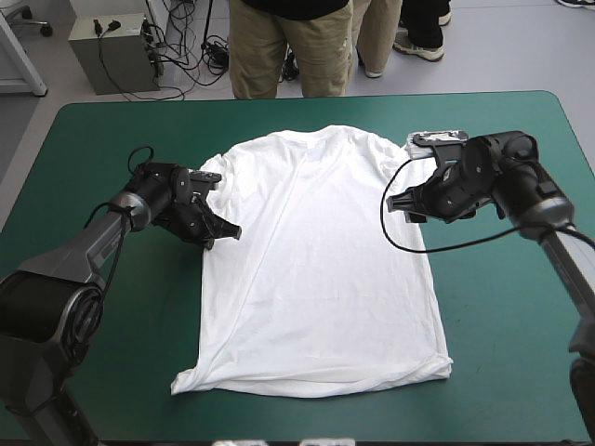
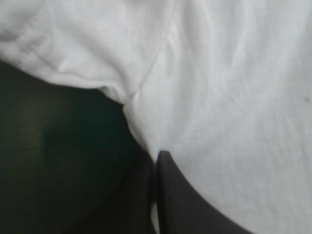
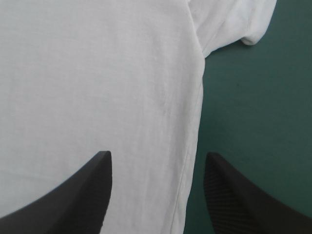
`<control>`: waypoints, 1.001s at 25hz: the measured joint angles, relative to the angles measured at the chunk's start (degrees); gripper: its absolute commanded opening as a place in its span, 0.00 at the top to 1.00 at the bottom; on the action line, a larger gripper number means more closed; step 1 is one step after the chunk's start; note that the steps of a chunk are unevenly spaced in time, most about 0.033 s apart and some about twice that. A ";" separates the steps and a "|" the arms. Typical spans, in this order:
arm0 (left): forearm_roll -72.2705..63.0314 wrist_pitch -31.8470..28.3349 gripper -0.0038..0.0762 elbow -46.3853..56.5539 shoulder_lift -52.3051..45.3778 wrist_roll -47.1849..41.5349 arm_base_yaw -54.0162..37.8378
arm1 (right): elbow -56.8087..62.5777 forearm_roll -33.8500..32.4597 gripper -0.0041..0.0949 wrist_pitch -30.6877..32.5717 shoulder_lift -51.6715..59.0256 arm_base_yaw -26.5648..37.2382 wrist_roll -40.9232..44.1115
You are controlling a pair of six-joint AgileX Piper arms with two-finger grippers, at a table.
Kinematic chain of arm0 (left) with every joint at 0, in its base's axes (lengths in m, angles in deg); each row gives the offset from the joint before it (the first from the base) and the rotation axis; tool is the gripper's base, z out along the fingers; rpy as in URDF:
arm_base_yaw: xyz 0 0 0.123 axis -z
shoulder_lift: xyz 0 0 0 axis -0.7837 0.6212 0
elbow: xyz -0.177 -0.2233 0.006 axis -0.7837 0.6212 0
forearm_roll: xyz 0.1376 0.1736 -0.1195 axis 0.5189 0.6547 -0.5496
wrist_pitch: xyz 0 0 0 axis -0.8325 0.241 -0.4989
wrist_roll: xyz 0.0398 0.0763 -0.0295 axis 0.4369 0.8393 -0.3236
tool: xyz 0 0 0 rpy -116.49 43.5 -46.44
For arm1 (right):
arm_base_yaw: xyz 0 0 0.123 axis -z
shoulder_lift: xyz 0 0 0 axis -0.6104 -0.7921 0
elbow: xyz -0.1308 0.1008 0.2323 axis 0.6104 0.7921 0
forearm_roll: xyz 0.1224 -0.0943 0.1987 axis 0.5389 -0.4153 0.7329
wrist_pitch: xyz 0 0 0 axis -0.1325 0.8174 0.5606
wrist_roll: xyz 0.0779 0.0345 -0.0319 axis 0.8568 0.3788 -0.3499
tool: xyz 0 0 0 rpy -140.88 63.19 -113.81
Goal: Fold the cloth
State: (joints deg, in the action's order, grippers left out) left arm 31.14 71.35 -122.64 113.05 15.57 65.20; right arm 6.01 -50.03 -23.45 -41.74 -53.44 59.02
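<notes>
A: Any fold done yet?
B: None showing. The T-shirt (image 1: 316, 269) lies spread flat mid-table on the teal-green cover (image 1: 502, 307). Collar is toward the far edge, hem toward the near edge, both sleeves out. No panel is turned over.
A: And the left gripper (image 2: 157, 156)?
B: It is at the shirt's side edge on that arm's side, just below the sleeve (image 2: 73, 44). Its black fingers (image 2: 195, 204) are all but closed into one point. The side seam runs in between them, and a thin white sliver shows in the gap. It reads as pinched on the cloth, with the edge not lifted.
A: Right one?
B: The right gripper (image 3: 157, 158) is spread wide and holds nothing. It straddles the opposite side edge, below the other sleeve (image 3: 234, 24). One finger (image 3: 92, 190) is over white cloth, its mate over the cover.
A: So what stage?
B: Probably the grasp before the first fold. The left has its hold; the right has not yet closed on the edge. Every fold is left to do: sides in, sleeves in, then hem up toward the collar, at a guess.
</notes>
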 measured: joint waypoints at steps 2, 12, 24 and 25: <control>0.00 0.05 0.96 0.00 0.00 0.00 0.00 | -2.95 -0.76 0.42 0.11 -6.96 0.00 0.00; -0.17 0.05 0.96 0.00 0.00 0.61 0.00 | -4.61 -4.15 0.53 -1.52 -19.09 0.05 0.61; -0.34 -0.11 0.96 0.00 0.00 0.80 0.00 | -5.27 -2.35 0.70 -3.17 -24.15 0.24 0.82; -0.34 -0.11 0.96 0.00 0.05 0.80 0.00 | -5.40 -2.21 0.77 -3.08 -24.30 0.33 0.82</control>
State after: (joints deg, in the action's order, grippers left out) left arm 30.79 71.24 -122.64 113.09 16.36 65.20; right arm 0.60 -52.24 -26.53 -66.04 -53.11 59.84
